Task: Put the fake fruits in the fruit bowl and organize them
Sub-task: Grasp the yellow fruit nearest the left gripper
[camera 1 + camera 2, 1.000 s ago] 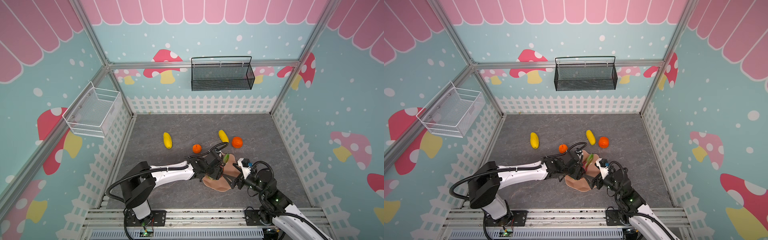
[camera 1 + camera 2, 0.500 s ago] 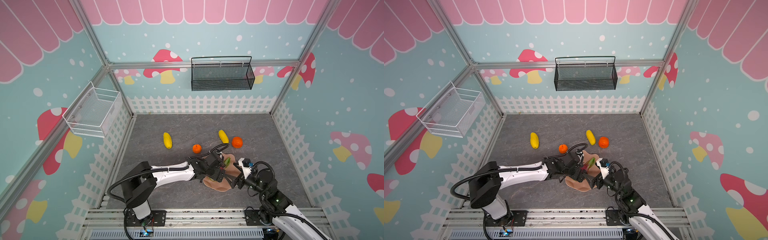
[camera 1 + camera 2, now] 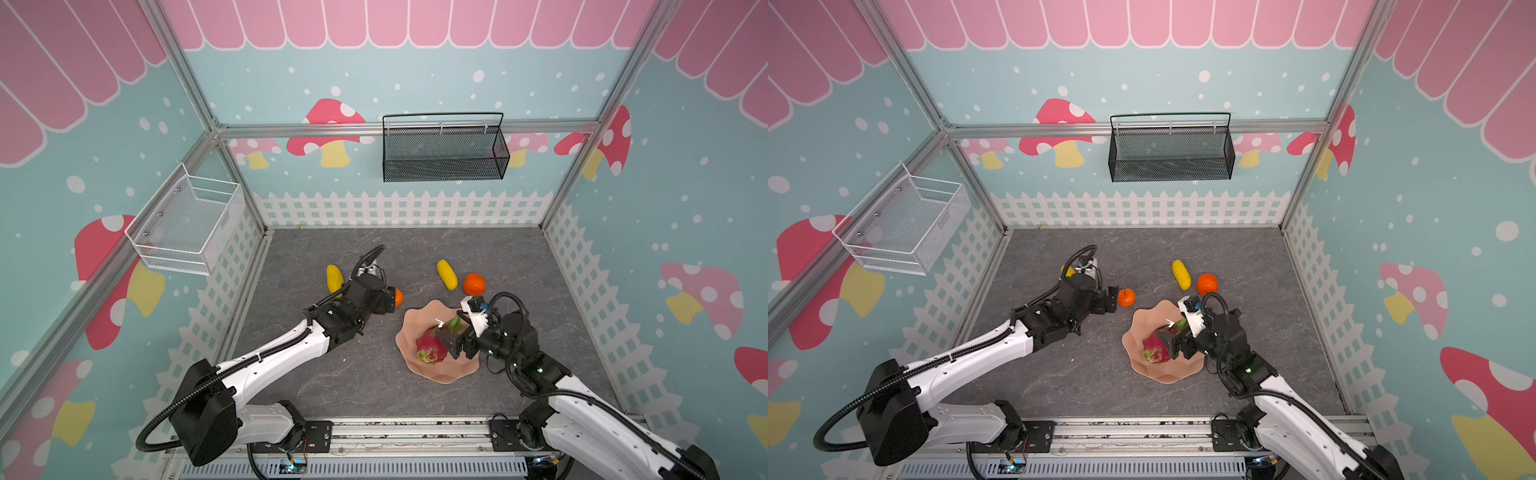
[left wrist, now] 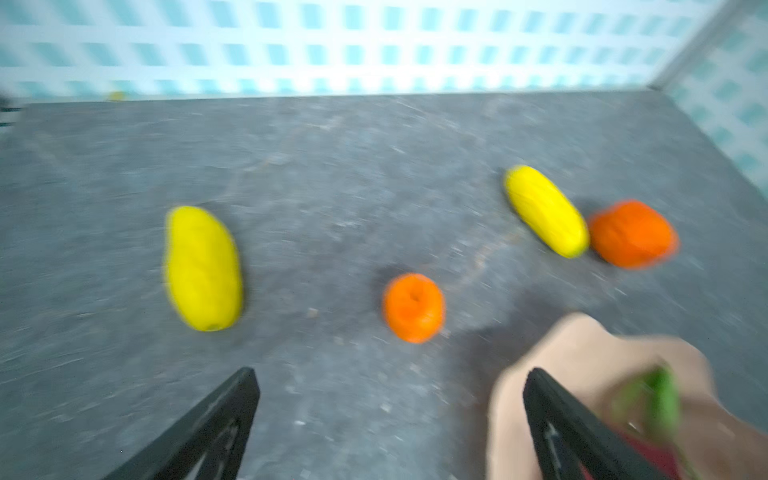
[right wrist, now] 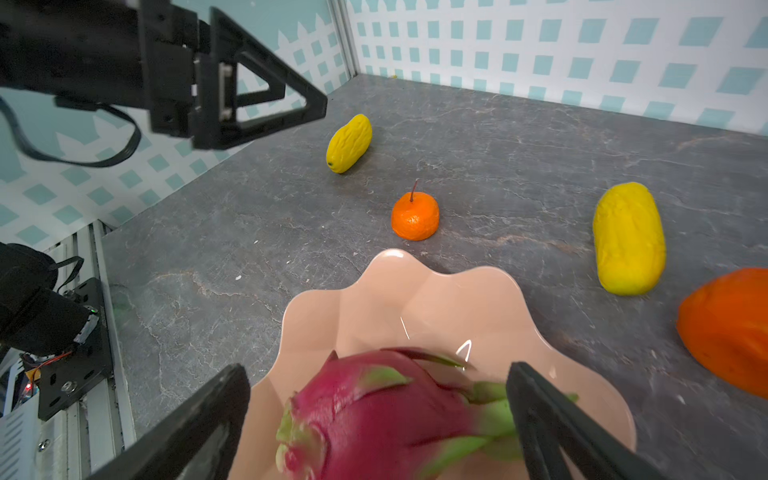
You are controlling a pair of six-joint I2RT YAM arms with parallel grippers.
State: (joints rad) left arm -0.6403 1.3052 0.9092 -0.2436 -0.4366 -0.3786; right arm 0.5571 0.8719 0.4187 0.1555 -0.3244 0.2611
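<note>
The magenta dragon fruit (image 5: 374, 411) lies in the peach fruit bowl (image 5: 395, 262), as both top views show: dragon fruit (image 3: 430, 347), bowl (image 3: 1167, 376). My right gripper (image 5: 376, 372) stands open above it, and a gap shows beside one finger. Left of the bowl, my left gripper (image 4: 390, 376) hangs open and empty above the floor, just short of the small orange (image 4: 413, 307). On the floor beyond lie a yellow mango (image 3: 333, 278), a second yellow mango (image 3: 446, 274) and a larger orange (image 3: 474, 284) beside it.
A black mesh basket (image 3: 442, 151) hangs on the back wall and a white wire basket (image 3: 187, 226) on the left wall. White picket fencing rings the grey floor (image 3: 374, 386). The arms' base rail runs along the front edge.
My left gripper opened, left the dragon fruit in the bowl and drew back to the left, towards the small orange. The right arm has barely moved.
</note>
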